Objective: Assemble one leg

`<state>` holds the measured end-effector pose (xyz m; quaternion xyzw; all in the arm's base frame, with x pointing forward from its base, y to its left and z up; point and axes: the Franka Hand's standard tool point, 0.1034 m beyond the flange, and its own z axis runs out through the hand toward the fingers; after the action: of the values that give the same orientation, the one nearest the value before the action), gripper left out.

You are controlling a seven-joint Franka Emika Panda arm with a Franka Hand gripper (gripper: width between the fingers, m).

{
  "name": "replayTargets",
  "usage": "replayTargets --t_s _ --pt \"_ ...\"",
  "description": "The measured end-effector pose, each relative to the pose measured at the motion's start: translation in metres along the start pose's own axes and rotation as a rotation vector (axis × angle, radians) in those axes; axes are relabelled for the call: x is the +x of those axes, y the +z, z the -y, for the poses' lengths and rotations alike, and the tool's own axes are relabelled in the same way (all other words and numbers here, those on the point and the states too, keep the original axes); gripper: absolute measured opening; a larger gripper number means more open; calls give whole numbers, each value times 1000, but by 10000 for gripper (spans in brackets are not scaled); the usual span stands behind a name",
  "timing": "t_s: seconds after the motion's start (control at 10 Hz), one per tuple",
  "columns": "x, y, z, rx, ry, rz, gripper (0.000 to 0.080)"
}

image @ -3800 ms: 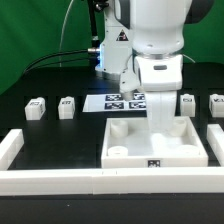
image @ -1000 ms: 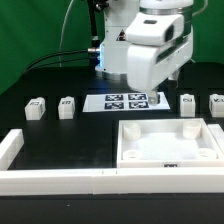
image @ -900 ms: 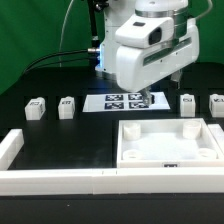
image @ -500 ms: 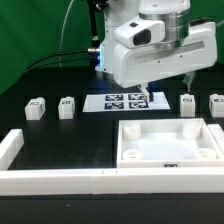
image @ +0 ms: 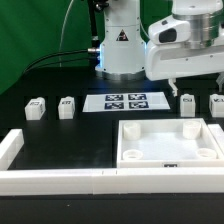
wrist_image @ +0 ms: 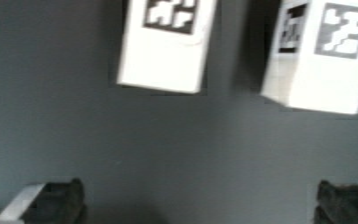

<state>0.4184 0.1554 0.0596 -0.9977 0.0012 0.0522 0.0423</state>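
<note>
Several white legs with marker tags lie on the black table: two at the exterior view's left [image: 36, 107] [image: 66, 105] and two at its right [image: 187, 103] [image: 217, 103]. My gripper [image: 199, 88] hovers above the two right legs, open and empty. In the wrist view the gripper [wrist_image: 201, 205] shows only its dark fingertips [wrist_image: 51, 203], wide apart with bare table between them. The two right legs [wrist_image: 163, 45] [wrist_image: 322, 55] lie side by side ahead of them, untouched. The large white square tray-like part [image: 170, 158] lies in front of the legs.
The marker board [image: 126, 101] lies behind the tray. A low white wall [image: 60, 180] runs along the front, with a short piece [image: 10, 148] at the exterior view's left. The robot base [image: 120, 45] and cables stand at the back.
The arm has swung from over the tray to the exterior view's right and now hangs over the two right legs. The tray lies uncovered. The legs have not moved.
</note>
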Motion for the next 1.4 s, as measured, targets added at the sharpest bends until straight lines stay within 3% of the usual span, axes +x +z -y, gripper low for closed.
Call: replayTargets --t_s 0.2,0.7,1.0,1.2,1.4 --pt "-4 1 28 4 0 -1 648" --pt "-8 3 26 -10 -10 59 648" --pt "-11 1 20 -45 -24 360 648" --pt "-15 1 24 -64 -17 551 648" --pt "-10 8 28 -69 -10 682 648"
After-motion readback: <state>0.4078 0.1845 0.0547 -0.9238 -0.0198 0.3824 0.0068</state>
